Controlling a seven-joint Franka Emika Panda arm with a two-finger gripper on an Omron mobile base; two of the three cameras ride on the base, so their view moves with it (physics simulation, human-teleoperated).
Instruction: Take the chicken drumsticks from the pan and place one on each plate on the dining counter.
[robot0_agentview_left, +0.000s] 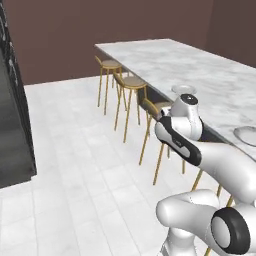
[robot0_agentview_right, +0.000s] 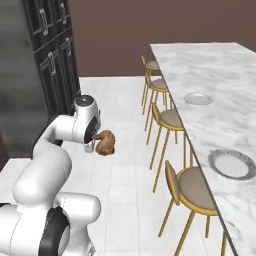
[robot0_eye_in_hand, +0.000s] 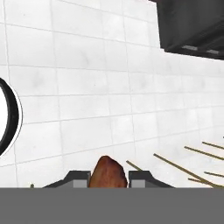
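My gripper (robot0_agentview_right: 99, 142) is shut on one of the chicken drumsticks (robot0_agentview_right: 106, 142), a golden-brown lump held out over the white tiled floor, well left of the dining counter (robot0_agentview_right: 220, 70). In the hand view the drumstick (robot0_eye_in_hand: 108, 172) sits between the two fingertips (robot0_eye_in_hand: 141, 176). Two white plates lie on the counter's marble near its stool side, one farther (robot0_agentview_right: 199, 98) and one nearer (robot0_agentview_right: 232, 163); both look bare. From the left base view the plates (robot0_agentview_left: 183, 89) (robot0_agentview_left: 247, 135) show beyond my arm. The pan is out of view.
Several gold-legged stools (robot0_agentview_right: 172, 119) (robot0_agentview_left: 131, 82) stand in a row along the counter's edge, between my arm and the plates. Tall dark cabinets (robot0_agentview_right: 50, 60) rise at the left. Open tiled floor (robot0_agentview_left: 75, 150) lies ahead.
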